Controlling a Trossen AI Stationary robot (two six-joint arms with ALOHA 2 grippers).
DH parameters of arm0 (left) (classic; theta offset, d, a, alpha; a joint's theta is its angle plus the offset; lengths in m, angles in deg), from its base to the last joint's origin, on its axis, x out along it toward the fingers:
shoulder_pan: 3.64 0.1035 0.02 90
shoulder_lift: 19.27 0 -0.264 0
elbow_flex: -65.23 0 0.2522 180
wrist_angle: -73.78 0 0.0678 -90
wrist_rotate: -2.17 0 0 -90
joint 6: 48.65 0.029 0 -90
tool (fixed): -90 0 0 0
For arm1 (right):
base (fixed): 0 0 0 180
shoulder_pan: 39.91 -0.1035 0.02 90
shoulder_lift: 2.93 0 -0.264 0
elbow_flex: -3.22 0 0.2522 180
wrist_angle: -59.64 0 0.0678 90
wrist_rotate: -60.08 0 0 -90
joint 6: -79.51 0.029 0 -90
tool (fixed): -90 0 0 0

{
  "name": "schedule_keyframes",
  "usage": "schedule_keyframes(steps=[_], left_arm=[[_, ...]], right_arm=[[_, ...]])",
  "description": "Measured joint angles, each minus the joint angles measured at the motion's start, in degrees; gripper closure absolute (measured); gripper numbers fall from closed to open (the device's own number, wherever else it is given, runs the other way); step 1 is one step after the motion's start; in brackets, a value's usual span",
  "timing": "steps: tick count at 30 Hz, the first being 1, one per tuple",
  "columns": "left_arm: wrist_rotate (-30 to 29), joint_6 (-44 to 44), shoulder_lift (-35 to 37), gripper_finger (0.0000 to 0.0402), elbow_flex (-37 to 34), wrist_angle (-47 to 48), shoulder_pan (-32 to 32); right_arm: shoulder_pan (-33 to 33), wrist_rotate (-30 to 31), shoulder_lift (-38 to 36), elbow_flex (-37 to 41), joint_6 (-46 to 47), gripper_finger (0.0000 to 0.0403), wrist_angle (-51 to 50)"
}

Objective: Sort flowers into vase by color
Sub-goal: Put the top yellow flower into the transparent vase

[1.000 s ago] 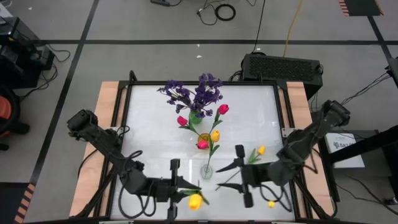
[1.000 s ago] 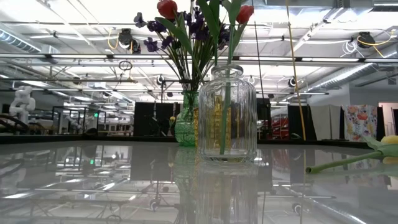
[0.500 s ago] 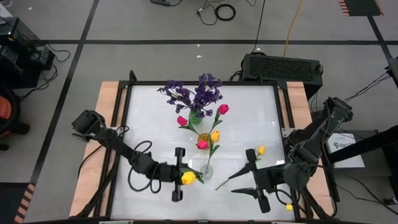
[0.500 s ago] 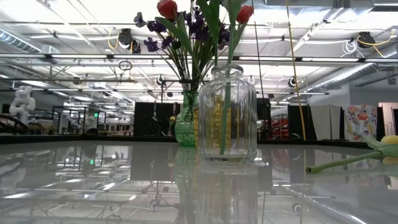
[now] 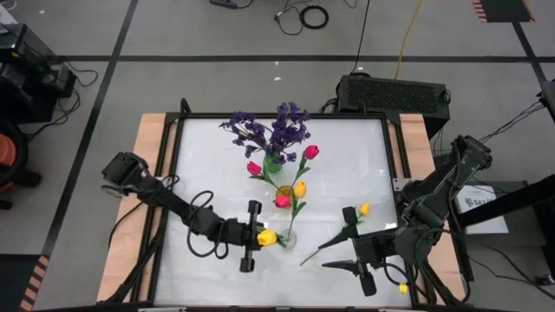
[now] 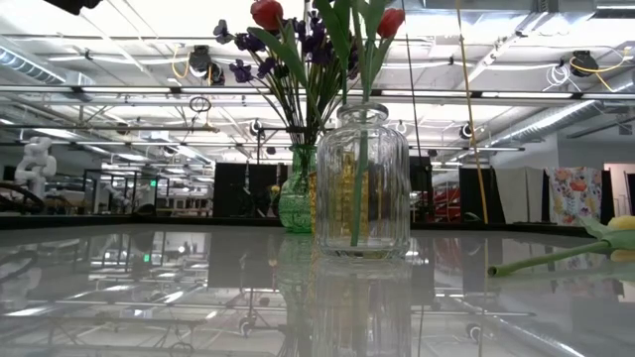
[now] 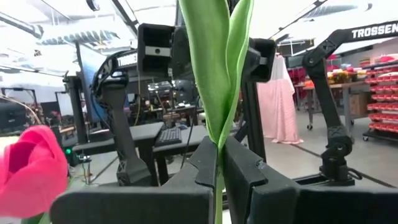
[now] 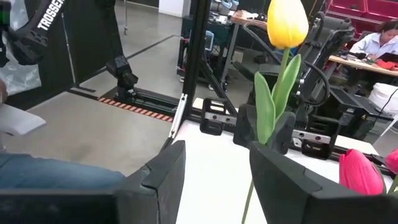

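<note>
The left gripper point(image 5: 257, 237) is clamped on the stem of a yellow tulip point(image 5: 267, 237), holding it beside the clear vase point(image 5: 287, 236) at the table's near centre, apparently for insertion by colour. The right gripper point(image 5: 342, 251), fingers apart and empty, waits at near right. Another yellow tulip point(image 5: 363, 209) lies on the table point(image 5: 347, 156) near it. The green vase point(image 5: 273, 163), farther back, holds purple sprigs point(image 5: 276, 128).
</note>
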Motion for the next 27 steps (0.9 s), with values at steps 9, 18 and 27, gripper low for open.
schedule_keyframes(steps=[9, 18, 27], left_arm=[[0.0, 0.0, -1.8, 0.0388, -0.5, -0.3, 1.6], [0.0, -2.7, -3.0, 0.0382, -0.5, -0.2, 2.8], [0.0, -2.4, -5.8, 0.0357, -0.5, 0.1, 3.6]], right_arm=[[0.0, 0.0, 0.0, 0.0, -0.9, 0.0232, 0.0], [0.0, 0.0, 0.0, 0.0, -0.9, 0.0232, 0.5], [0.0, 0.0, 0.0, 0.0, -0.9, 0.0232, 0.5]])
